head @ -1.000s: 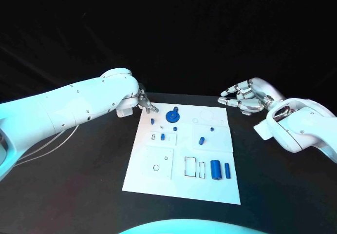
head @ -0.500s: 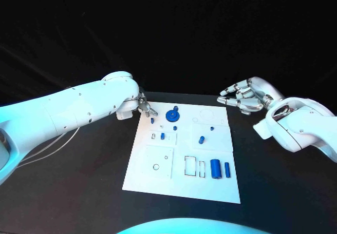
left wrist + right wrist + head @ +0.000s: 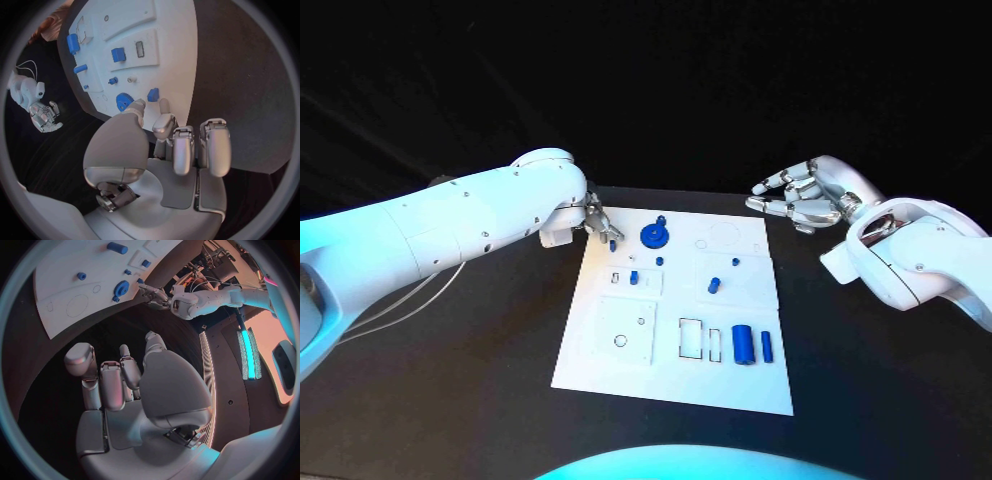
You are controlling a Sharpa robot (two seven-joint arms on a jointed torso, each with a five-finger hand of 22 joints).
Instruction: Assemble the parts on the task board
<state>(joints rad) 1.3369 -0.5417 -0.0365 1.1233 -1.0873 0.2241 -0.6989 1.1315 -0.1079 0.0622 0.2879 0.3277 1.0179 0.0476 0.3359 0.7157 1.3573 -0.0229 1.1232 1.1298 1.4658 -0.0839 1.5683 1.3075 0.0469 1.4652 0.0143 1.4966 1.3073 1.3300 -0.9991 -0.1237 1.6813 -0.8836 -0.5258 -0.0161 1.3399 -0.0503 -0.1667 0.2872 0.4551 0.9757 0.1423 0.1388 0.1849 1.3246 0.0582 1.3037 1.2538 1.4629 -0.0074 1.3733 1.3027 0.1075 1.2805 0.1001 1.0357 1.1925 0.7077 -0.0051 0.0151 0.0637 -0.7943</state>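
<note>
Board [image 3: 678, 375]: white plate, centre of tabletop [image 3: 459, 400] | Left hand [image 3: 599, 222]: upper left of board, fingertips at a small blue peg [image 3: 153, 94], hold not certain | Right hand [image 3: 798, 200]: upper right, off the board, curled, holds nothing | Gear [image 3: 655, 238]: upper middle | Step: apparently picking the peg | Next: secure pinch, lift clear.

I count one white task board [image 3: 610, 365]. On it are eight blue parts as far as I can make out: one gear [image 3: 655, 238] at the far end, two cylinders [image 3: 743, 346] side by side near the right, and five smaller pieces [image 3: 714, 287].
</note>
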